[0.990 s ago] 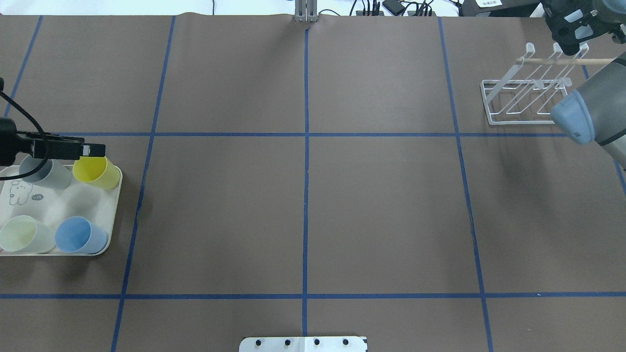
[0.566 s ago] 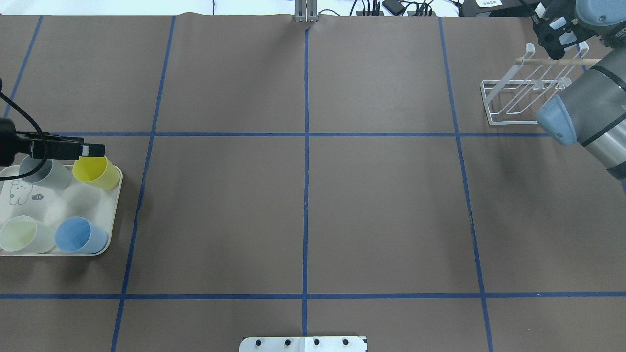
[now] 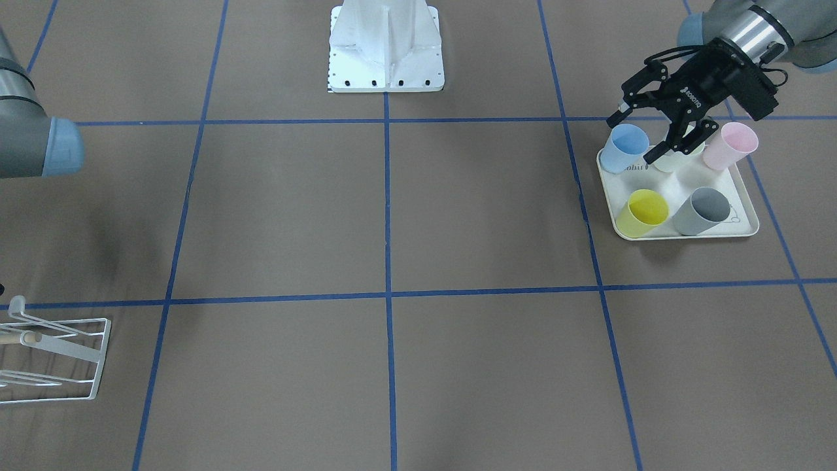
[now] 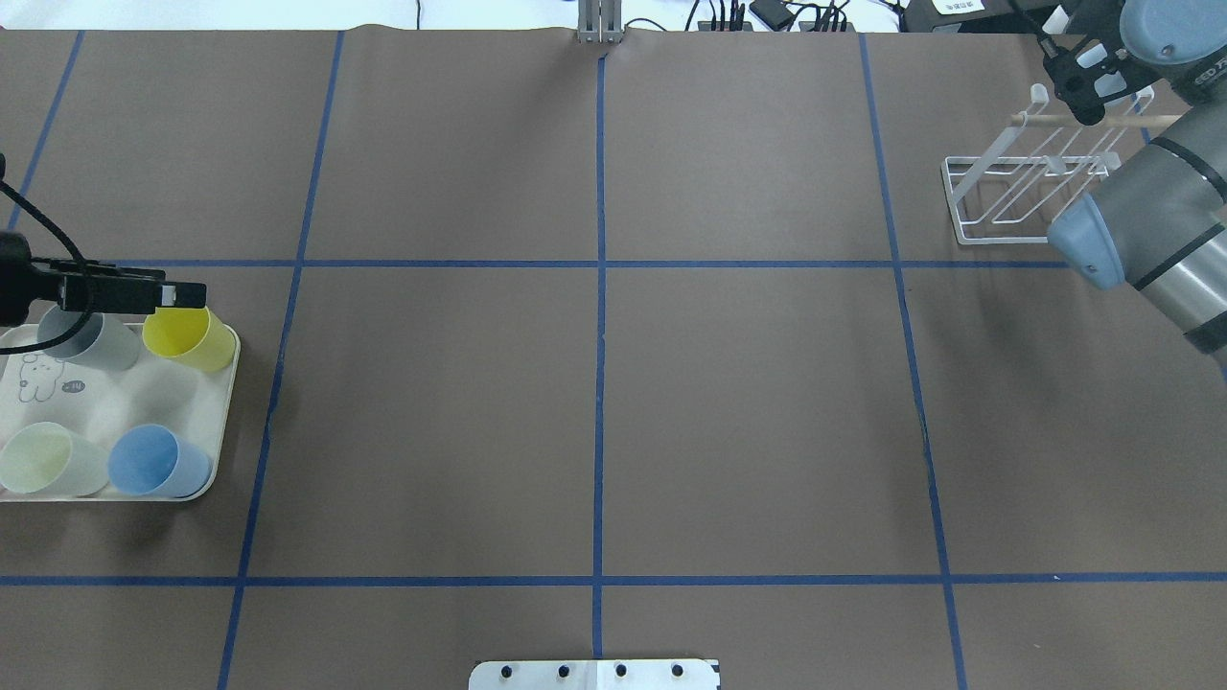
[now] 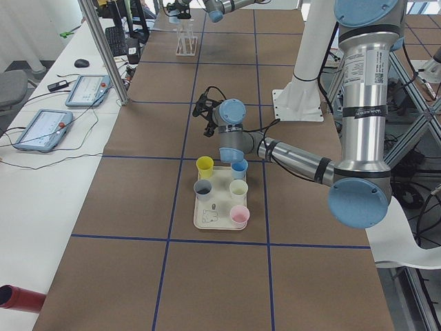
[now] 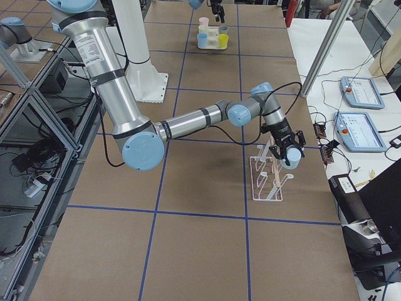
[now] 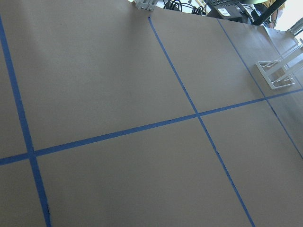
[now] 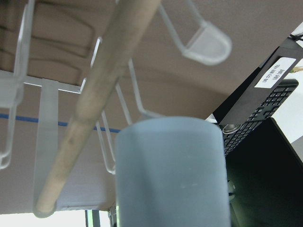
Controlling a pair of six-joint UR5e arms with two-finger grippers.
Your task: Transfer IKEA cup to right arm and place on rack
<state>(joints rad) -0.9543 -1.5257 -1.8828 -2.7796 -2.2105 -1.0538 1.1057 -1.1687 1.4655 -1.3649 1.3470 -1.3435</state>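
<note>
My right gripper [image 4: 1088,91] is shut on a light blue-grey cup [image 8: 170,175] and holds it over the far end of the white wire rack [image 4: 1030,182]. The right view shows the cup [image 6: 292,158] just above the prongs. The rack's wooden dowel [image 8: 94,104] runs close past the cup. My left gripper [image 3: 634,139] is open and empty. It hovers over the cream tray [image 3: 745,226], high up by the yellow cup, at the tray's edge.
The tray also holds a yellow cup [image 3: 644,210] and a grey cup [image 3: 703,209]. It sits at the table's left end [image 4: 225,422]. The robot's white base plate [image 3: 386,46] stands at mid table. Blue tape lines cross the brown table.
My right arm's elbow has swung left over the rack's corner, and its gripper with the cup has shifted slightly left above the rack. The left arm has not moved.
</note>
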